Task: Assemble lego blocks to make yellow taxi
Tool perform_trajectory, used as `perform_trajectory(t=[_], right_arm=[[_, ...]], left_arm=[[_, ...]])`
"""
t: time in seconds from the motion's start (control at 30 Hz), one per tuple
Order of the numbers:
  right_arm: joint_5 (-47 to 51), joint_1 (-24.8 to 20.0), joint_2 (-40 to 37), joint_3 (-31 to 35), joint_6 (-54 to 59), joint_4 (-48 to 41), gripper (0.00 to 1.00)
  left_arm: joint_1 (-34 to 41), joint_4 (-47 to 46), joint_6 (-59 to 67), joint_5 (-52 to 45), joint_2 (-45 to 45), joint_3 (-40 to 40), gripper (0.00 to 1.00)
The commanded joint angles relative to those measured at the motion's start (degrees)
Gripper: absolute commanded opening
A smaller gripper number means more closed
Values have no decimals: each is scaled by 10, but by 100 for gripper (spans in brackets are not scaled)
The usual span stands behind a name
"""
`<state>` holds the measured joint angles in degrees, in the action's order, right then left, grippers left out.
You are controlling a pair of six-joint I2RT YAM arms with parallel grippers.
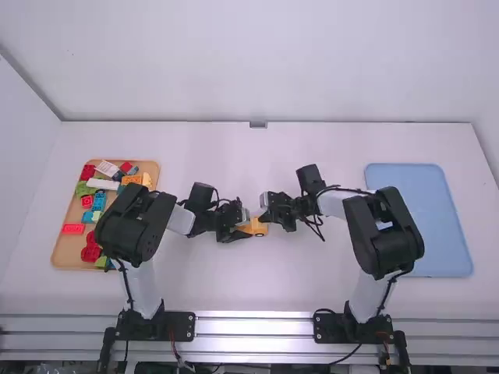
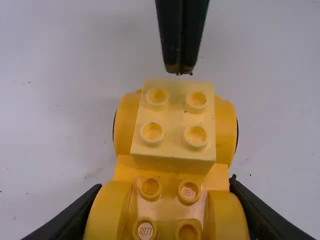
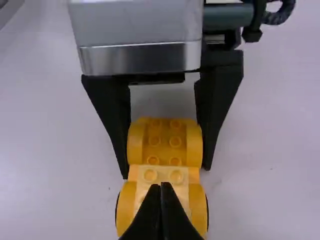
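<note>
While the left hand grips the yellow car by its two sides, the right hand has its two tips pressed together over the car's other end. The pale yellow block sits on that end, right by the right hand's tips. I cannot tell if those tips touch it. The car is low over the middle of the desk, between the two hands.

Both arms bend out and then in, so the hands face each other. The left arm's big black bend is left of its hand, over part of the brown tray. That tray, well left of the left hand, holds red blocks, green blocks, blue blocks, white blocks and orange blocks. The right arm's big bend is right of its hand, beside the blue tray, which lies farther right.

Open desk goes on past both hands to the far edge, where the white wall stands. More open desk lies behind the hands, back to the silver rails between the arm bases.
</note>
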<state>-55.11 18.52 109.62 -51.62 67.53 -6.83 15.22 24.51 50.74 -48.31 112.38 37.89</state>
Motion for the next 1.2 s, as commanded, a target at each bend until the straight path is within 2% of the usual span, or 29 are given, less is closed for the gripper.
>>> perform_trajectory(t=[0.0, 0.13, 0.27, 0.43, 0.6, 0.63, 0.67, 0.7, 0.77, 0.8, 0.83, 0.9, 0.97, 1.0, 1.03, 1.07, 1.1, 1.17], right_arm=[[12, 13, 28, 2, -23, 12, 0], [125, 33, 60, -3, -67, 19, 0], [194, 48, 68, -26, -41, -48, 0], [147, 38, 66, -60, 18, -113, 0], [10, -7, 30, -92, 17, -134, 0], [-28, -22, 22, -99, 17, -134, 6], [-34, -24, 20, -99, 17, -134, 7], [-79, -43, 8, -106, 17, -131, 19], [-110, -66, -15, -112, 17, -129, 28], [-112, -68, -18, -113, 15, -129, 29], [-112, -72, -27, -115, 9, -127, 35], [-99, -77, -44, -114, -33, -105, 52], [-85, -76, -49, -114, -57, -93, 58], [-73, -75, -53, -114, -78, -83, 99], [-63, -72, -56, -114, -91, -79, 99], [-60, -71, -58, -114, -96, -78, 99], [-49, -65, -64, -114, -122, -70, 99], [-33, -60, -71, -114, -140, -65, 99]], left_arm=[[5, -15, -12, 28, 14, -8, 40], [5, -16, -13, 28, 14, -8, 40], [5, -16, -13, 27, 14, -8, 39], [5, -15, -12, 28, 14, -8, 39], [6, -16, -12, 28, 14, -6, 40], [5, -16, -12, 27, 14, -4, 40], [5, -16, -12, 27, 14, -4, 40], [6, -15, -12, 28, 14, -4, 40], [6, -11, -13, 28, 14, -5, 40], [6, -11, -13, 28, 14, -5, 40], [6, -11, -12, 28, 14, -4, 41], [6, -11, -12, 28, 14, -2, 47], [6, -11, -12, 28, 14, -2, 54], [6, -11, -12, 28, 14, -1, 73], [6, -12, -12, 30, 14, -1, 88], [6, -12, -12, 31, 14, -1, 96], [5, -10, -12, 34, 14, -1, 99], [5, -15, -15, 30, 6, -1, 99]])
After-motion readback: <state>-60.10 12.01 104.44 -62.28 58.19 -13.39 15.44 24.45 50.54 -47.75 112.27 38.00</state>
